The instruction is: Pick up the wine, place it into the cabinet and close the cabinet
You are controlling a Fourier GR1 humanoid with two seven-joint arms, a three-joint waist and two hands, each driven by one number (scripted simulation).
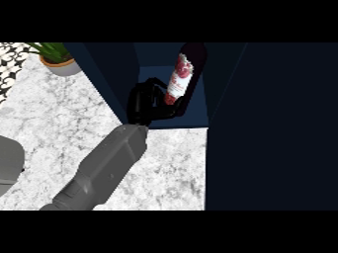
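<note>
A: Head view, item one: wine (181, 74); dark bottle, red-and-white label, standing inside the open cabinet (223, 123); where its base rests is hidden. State of hold?

B: Left hand (148, 103), black, reaching into the cabinet from the grey forearm; fingers (178, 106) curled round the lower part of the bottle; thumb side not clear.

A: Item two: right hand?

B: Not visible; only a grey shape at the lower left edge, unidentifiable.

A: Item three: surroundings?

B: Marble worktop (55, 123); potted plant (55, 58) at the top left, well apart; cabinet door (288, 128) dark, filling the right side, apparently open.

A: Risks, as judged?

B: Bottle looks tilted; released so, it could topple; withdrawing fingers might catch it and drag it out; the forearm sits close to the left cabinet wall, so a sideways pull could knock it; the door remains to be shut, and swinging it early would strike the arm.
</note>
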